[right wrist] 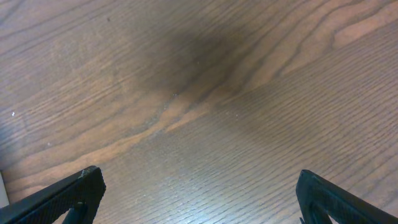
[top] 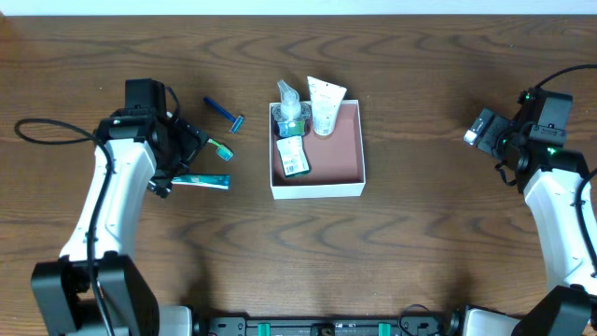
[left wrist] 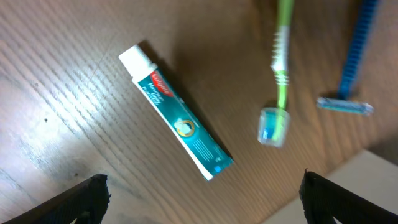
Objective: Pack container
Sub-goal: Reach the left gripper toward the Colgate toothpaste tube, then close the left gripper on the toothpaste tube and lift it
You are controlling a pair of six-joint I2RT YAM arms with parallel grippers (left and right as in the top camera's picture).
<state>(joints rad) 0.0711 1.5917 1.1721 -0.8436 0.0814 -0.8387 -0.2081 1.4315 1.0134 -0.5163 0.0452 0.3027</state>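
Container: sat at centre of overhead frame, part-filled. Left gripper: spread wide, empty, nearer arm, left of box. Right gripper: spread, empty, far right. Toothpaste: lay just ahead of left fingers, long axis upper-left to lower-right.

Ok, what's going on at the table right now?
Packing is partly done. The container already holds a pump bottle, a white tube and a small green-labelled item. The left end effector is open above the toothpaste tube. A green toothbrush and a blue razor lie nearby on the table. The right end effector is open off to the side, holding nothing.
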